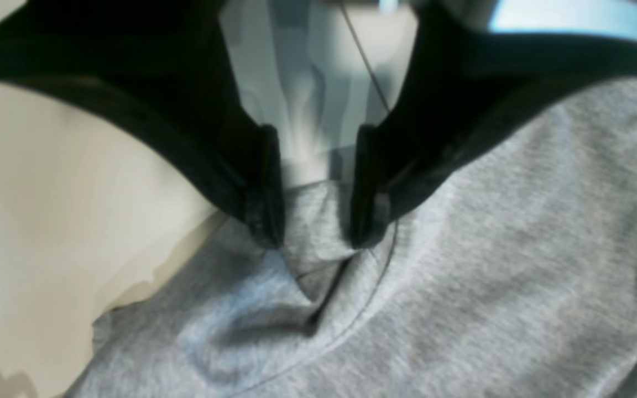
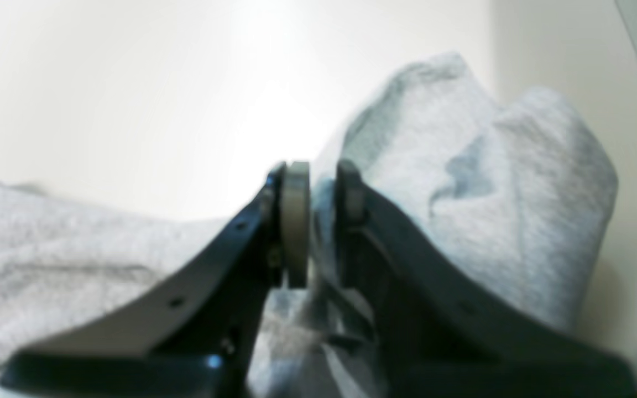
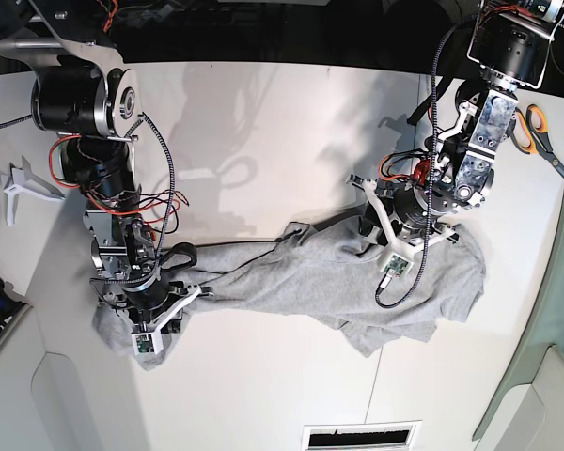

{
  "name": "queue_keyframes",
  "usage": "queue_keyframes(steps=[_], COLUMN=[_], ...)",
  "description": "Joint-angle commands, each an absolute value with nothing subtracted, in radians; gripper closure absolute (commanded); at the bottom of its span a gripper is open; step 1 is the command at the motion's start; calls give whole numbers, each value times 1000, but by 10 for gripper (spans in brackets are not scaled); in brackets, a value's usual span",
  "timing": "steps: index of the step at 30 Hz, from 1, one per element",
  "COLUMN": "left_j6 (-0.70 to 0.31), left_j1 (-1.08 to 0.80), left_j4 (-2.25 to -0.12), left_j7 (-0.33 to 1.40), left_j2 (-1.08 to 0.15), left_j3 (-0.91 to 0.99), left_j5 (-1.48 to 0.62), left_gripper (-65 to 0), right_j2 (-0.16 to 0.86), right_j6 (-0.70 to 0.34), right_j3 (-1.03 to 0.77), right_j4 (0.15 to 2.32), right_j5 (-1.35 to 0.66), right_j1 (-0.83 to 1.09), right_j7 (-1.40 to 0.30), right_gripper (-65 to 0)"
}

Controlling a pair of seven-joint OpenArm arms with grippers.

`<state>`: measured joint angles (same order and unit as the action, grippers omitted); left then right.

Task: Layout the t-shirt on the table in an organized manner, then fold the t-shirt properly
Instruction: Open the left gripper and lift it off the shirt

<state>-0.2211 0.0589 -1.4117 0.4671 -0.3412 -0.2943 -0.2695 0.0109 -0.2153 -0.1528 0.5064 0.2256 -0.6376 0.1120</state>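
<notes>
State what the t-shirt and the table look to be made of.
T-shirt: soft heather-grey knit, likely cotton jersey; flecked weave, limp folds and stitched seams show in the wrist views. Table: hard, smooth white board, probably laminate; faint sheen and soft shadows.

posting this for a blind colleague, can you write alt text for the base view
Overhead view of two robot arms over a crumpled grey t-shirt stretched between them on a white table. The right gripper holds its end at picture left, the left gripper is partly open over cloth at picture right. Orange-handled scissors lie at the far right edge.
</notes>
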Motion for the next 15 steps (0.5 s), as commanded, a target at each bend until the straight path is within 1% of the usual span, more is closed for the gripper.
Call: queue_keyframes(steps=[1,6,9,15], left_j6=[-220,-220,-220,-220], left_j1=[77,78,78,78], left_j4=[-1427,-1427,-1427,-1427], left_j7=[445,445,445,445], left_j2=[-349,-349,-349,-349], left_j3=[-289,-289,-289,-289], left_j5=[-273,-273,-273,-273], left_gripper=[-241,-241,-241,-241], right_j2=[11,17,16,16], right_j6=[-201,-198,-198,-198], right_j3=[-153,-153,-153,-153], right_j4=[522,521,521,522], right_j5=[221,229,260,274], right_j1=[-673,-672,-673,-673], right_j7=[142,141,138,131], right_gripper=[-78,-73,0,0])
